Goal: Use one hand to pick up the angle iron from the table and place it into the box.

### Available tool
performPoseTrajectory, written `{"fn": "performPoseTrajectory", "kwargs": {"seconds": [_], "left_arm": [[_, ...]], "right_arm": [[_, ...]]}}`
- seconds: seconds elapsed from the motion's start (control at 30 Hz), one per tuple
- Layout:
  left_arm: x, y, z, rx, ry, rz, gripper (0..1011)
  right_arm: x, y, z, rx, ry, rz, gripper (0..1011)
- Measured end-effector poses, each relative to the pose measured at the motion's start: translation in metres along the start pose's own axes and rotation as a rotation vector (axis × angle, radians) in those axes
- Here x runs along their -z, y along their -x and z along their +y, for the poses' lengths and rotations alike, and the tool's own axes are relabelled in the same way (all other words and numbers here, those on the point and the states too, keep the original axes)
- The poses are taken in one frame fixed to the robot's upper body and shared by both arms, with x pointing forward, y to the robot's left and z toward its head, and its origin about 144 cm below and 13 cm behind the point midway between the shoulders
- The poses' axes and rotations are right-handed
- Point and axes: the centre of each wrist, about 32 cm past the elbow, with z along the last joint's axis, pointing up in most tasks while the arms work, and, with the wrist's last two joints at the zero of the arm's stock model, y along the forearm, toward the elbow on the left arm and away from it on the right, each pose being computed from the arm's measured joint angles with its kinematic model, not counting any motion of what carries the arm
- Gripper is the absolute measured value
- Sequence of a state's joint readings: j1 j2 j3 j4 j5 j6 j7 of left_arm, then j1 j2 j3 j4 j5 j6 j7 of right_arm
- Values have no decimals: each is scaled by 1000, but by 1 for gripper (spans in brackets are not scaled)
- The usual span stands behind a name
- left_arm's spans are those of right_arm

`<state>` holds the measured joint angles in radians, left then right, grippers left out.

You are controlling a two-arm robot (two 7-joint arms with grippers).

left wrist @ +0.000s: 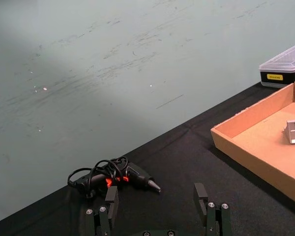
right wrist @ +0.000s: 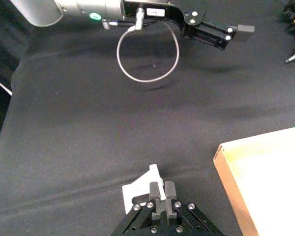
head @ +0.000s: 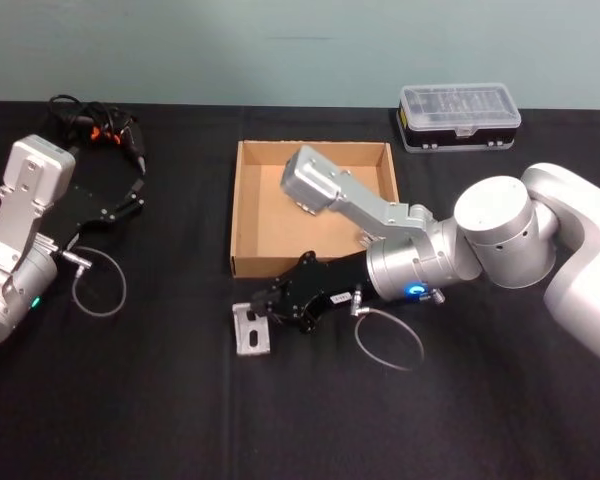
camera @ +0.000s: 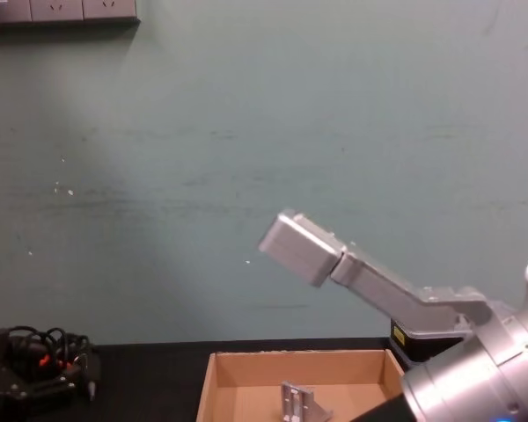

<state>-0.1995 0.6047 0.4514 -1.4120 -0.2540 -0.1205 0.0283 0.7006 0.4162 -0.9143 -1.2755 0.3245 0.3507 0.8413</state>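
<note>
- Just in front of the box's (head: 248, 215) near-left corner, the right gripper (head: 255, 318) was down at the table (head: 160, 400), its fingers (right wrist: 160, 192) pinched together on the upright flange of the angle iron (head: 251, 332).
- That angle iron lay on the black tabletop, outside the cardboard tray and near its front wall.
- Inside the box, another metal bracket (camera: 297, 403) stood on the floor of the tray.
- Off to the left, the left gripper (left wrist: 157, 205) hung over the table with its fingers spread apart, holding nothing.
- Beyond it, near the table's back-left edge, lay a black power tool (left wrist: 119, 176) with a tangled cord.
- Behind the box's right corner sat a black plastic case (head: 459, 117) with a clear lid.
</note>
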Motion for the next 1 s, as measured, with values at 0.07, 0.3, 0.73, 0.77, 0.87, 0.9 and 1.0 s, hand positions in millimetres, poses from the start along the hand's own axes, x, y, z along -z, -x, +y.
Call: {"fn": "performPoseTrajectory", "kwargs": {"seconds": [0.07,0.3,0.73,0.77,0.87,0.9,1.0], "left_arm": [[0,0,0,0,0,0,1000],[0,0,0,0,0,0,1000],[0,0,0,0,0,0,1000],[0,0,0,0,0,0,1000],[0,0,0,0,0,0,1000],[0,0,0,0,0,0,1000],[0,0,0,0,0,0,1000]], "right_arm": [[0,0,-3,4,-16,2,72],[-5,-2,-16,35,-110,20,72],[-15,-18,-40,251,-250,100,72],[-15,-20,-41,266,-254,106,72],[-14,-24,-43,321,-257,125,72],[-14,-26,-43,344,-246,133,72],[-13,-28,-43,369,-220,142,72]]}}
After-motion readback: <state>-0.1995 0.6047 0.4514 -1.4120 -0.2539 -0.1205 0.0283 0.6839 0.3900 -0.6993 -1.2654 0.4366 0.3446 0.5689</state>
